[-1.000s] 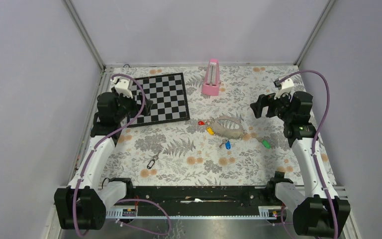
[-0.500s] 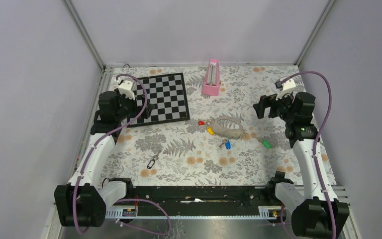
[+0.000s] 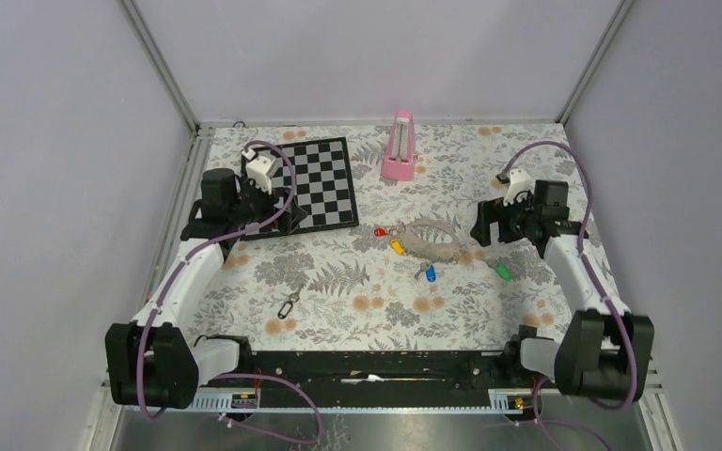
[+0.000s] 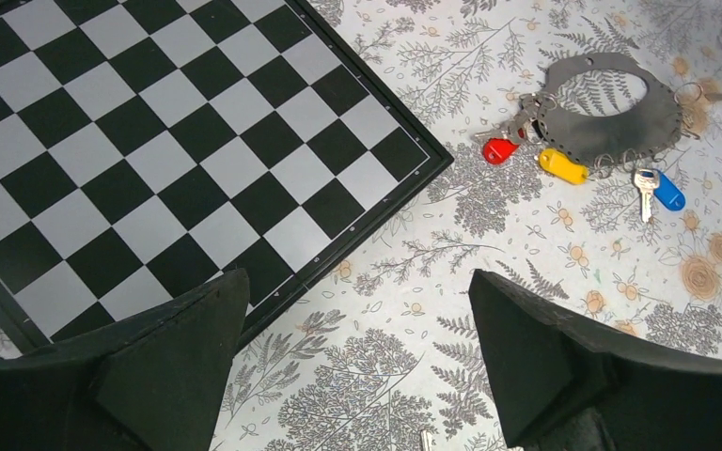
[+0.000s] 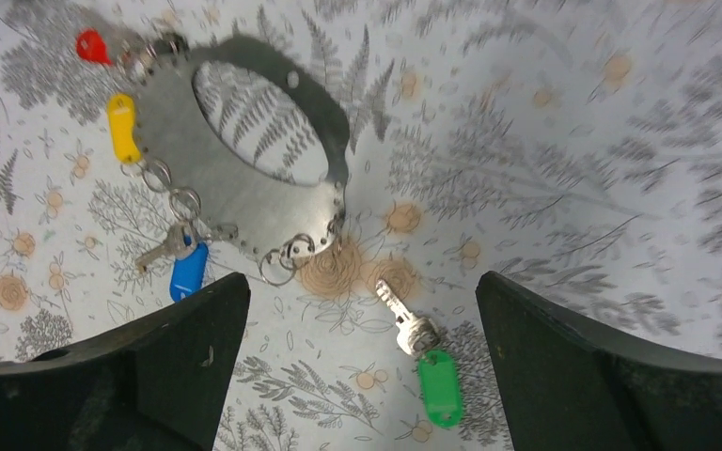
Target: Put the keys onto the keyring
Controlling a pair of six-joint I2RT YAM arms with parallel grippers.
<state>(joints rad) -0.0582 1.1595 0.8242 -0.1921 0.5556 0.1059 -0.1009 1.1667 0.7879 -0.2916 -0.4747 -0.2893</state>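
Nearest the arm bases, a small metal clip is seen lying alone on the floral desk, well apart from everything else. Further in, right of centre, the green key is laid loose on the desk, near the keyring but not touching it. The blue key is found just beside the keyring's near edge, by a small ring; whether it is hooked on cannot be told. The yellow key and the red key are placed against the keyring's left side. The keyring itself is laid flat mid-desk and is seen as a flat grey crescent band with small rings along its outer edge. The right gripper is held above the desk just right of the keyring, jaws spread wide, nothing gripped. The left gripper is held over the near edge of the chessboard, jaws also spread wide, nothing gripped. Furthest back, a pink metronome is stood upright just right of the chessboard.
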